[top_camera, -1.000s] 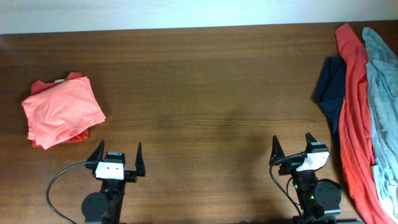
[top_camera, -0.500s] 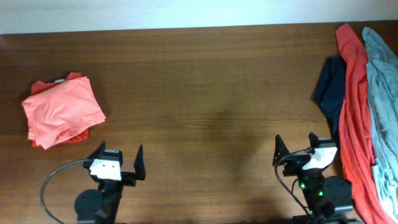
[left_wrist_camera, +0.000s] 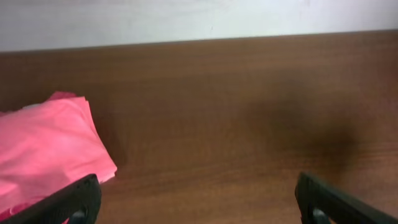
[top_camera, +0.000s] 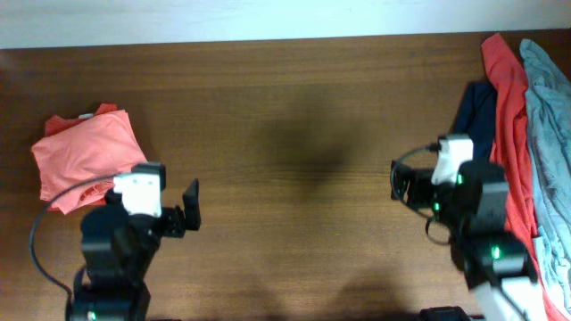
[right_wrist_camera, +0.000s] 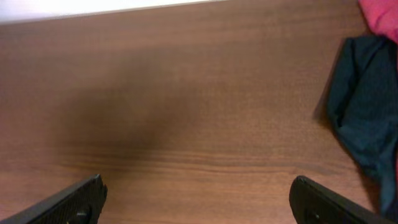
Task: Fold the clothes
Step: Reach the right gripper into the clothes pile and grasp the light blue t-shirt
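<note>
A folded stack of coral-red tees (top_camera: 85,160) lies at the table's left; it also shows in the left wrist view (left_wrist_camera: 43,149). At the right edge lies an unfolded pile: a navy piece (top_camera: 477,120), a coral-red tee (top_camera: 508,98) and a pale grey-blue T-shirt (top_camera: 546,98). The navy piece (right_wrist_camera: 367,118) and a coral corner (right_wrist_camera: 380,15) show in the right wrist view. My left gripper (top_camera: 153,189) (left_wrist_camera: 199,196) is open and empty, just right of the folded stack. My right gripper (top_camera: 442,169) (right_wrist_camera: 198,198) is open and empty, just left of the navy piece.
The brown wooden table (top_camera: 294,107) runs back to a white wall (top_camera: 268,18). The pile runs out of view at the right. Cables trail from both arms near the front edge.
Both arms have lifted and moved away from the front edge toward the middle of the table. The left now overlaps the folded stack's corner; the right is still open beside the pile. The clothes are unmoved.
</note>
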`<action>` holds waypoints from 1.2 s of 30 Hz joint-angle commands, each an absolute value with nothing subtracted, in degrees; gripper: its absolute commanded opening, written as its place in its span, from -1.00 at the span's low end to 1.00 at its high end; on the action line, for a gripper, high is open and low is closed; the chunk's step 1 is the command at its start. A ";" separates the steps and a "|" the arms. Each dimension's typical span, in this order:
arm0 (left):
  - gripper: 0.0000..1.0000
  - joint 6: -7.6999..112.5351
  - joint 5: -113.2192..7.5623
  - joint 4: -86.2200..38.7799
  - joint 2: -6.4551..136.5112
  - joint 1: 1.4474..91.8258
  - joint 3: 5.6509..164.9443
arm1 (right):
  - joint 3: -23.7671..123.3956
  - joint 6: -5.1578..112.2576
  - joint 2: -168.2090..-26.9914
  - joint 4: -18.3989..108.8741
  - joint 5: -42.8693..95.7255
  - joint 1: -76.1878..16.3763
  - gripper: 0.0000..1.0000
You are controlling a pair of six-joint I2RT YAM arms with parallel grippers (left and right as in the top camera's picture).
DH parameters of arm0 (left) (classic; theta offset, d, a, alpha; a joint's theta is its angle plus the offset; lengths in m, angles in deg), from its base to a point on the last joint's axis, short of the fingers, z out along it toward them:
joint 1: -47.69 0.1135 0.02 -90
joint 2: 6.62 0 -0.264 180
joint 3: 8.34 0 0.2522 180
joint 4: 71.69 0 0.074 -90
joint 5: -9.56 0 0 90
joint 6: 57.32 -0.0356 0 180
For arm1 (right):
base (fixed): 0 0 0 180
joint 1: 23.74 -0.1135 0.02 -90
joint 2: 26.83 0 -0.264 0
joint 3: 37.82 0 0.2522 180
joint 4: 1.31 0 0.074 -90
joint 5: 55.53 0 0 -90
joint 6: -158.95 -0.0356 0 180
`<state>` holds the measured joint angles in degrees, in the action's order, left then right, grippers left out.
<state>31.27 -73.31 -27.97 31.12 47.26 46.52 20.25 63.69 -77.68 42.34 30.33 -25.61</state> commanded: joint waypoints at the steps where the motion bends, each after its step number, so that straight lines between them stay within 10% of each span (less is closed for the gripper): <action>1: 0.99 31.84 -72.67 -25.89 36.10 46.98 52.64 | 27.92 69.90 -85.04 44.07 30.92 -22.07 0.97; 17: 0.99 31.86 -72.65 -24.78 38.05 46.98 54.70 | 39.01 70.03 -110.35 36.75 31.05 16.64 0.97; 36: 0.99 31.84 -72.70 -23.38 38.05 46.98 54.70 | 39.01 73.29 -128.60 28.37 35.33 21.40 0.71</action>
<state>31.25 -73.33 -23.40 38.07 47.26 53.45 37.98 72.46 -126.83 29.10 33.52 20.86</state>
